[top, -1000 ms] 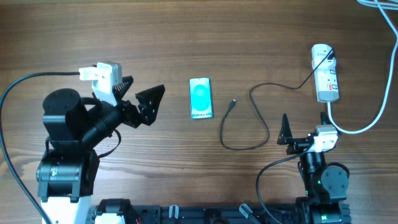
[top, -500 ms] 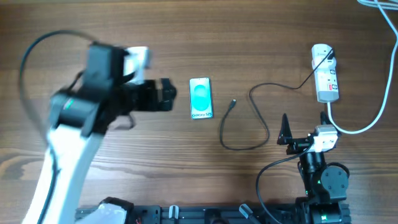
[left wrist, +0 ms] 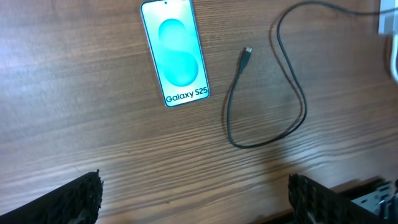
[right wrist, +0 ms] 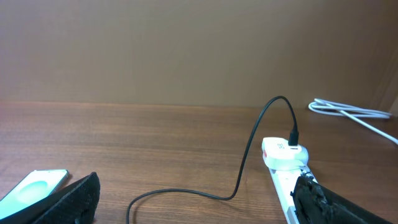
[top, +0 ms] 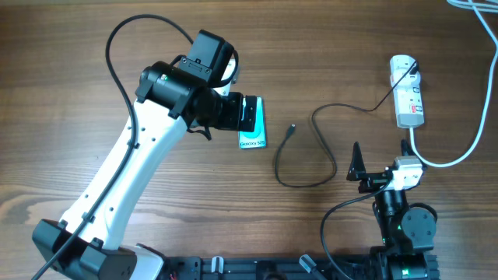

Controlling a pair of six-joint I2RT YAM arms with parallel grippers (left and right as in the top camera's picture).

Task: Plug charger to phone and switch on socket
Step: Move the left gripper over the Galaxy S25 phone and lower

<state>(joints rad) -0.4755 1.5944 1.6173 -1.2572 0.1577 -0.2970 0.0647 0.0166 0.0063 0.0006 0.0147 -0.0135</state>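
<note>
Barely started: charger tip lies loose on counter beside phone, other end at socket, plugging and switching left, left fingers above phone and right fingers spread empty

Only one marking is readable: "Galaxy S25" on the phone.

In the left wrist view the words run in a single line along the bottom of the teal-green screen, just above the pale lower border, tilted slightly with the handset. From overhead the same line shows as small lettering at the phone's lower end, too small to make out letter by letter. The socket carries small red marks, but no letters or numbers on it can be read in any view.
</note>
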